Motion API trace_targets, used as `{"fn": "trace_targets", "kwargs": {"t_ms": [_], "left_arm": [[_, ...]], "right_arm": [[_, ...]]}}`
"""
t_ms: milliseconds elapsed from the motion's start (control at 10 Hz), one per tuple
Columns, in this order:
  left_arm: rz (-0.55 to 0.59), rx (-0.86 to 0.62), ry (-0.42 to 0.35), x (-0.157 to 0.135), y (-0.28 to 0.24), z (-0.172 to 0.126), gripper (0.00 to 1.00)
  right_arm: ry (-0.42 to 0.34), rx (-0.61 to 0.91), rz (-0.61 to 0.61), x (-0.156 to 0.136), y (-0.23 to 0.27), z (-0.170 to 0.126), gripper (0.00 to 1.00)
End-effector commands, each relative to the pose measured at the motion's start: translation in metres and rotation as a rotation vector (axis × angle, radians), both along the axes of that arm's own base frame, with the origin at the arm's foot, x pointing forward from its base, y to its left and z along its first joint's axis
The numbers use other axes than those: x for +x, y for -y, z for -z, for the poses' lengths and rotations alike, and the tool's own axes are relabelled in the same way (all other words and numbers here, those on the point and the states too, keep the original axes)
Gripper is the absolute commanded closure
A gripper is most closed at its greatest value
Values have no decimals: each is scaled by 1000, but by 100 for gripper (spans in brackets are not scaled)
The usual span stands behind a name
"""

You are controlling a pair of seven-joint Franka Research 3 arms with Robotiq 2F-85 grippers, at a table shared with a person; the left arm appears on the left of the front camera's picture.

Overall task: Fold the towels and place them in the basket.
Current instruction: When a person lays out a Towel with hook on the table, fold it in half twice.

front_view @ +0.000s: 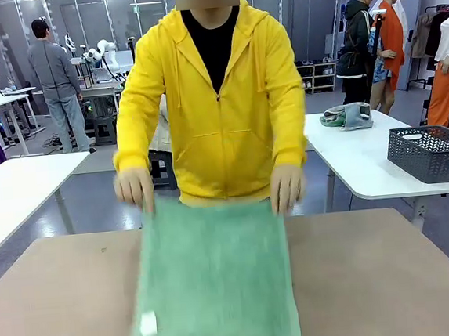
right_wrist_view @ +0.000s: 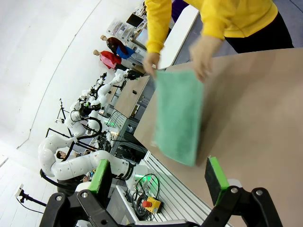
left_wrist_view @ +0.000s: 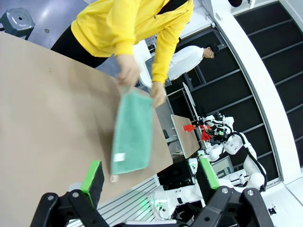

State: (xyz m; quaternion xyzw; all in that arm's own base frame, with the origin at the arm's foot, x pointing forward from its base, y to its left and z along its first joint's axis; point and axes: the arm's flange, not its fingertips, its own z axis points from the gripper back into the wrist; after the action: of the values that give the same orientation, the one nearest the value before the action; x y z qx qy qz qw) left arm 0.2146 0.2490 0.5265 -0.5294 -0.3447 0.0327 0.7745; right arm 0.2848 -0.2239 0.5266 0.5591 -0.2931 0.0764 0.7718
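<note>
A mint green towel [front_view: 214, 287] is held up over the middle of the brown table [front_view: 376, 280], with a small white tag near its front left corner. A person in a yellow hoodie stands at the far side and holds its two far corners, one hand [front_view: 134, 188] on each side. The same towel [left_wrist_view: 132, 133] appears in the left wrist view and again [right_wrist_view: 179, 116] in the right wrist view. My left gripper [left_wrist_view: 150, 174] hangs open above the table's near edge, empty. My right gripper [right_wrist_view: 160, 178] is open and empty too. The dark grey basket [front_view: 431, 152] sits on a white table at the right.
A crumpled grey-green cloth [front_view: 347, 115] lies on the white table [front_view: 358, 164] behind, to the right. Another white table [front_view: 14, 194] stands at the left. People and other robot arms stand farther back in the room.
</note>
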Motion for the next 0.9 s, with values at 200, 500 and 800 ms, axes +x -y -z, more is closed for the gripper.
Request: {"fn": "trace_targets", "kwargs": {"t_ms": [200, 500, 800], "left_arm": [[10, -1, 16, 1, -2, -4, 0], [10, -1, 16, 1, -2, -4, 0], [10, -1, 16, 1, -2, -4, 0]], "right_arm": [[14, 2, -7, -1, 1, -1, 0], [14, 2, -7, -1, 1, -1, 0], [14, 2, -7, -1, 1, -1, 0]]}}
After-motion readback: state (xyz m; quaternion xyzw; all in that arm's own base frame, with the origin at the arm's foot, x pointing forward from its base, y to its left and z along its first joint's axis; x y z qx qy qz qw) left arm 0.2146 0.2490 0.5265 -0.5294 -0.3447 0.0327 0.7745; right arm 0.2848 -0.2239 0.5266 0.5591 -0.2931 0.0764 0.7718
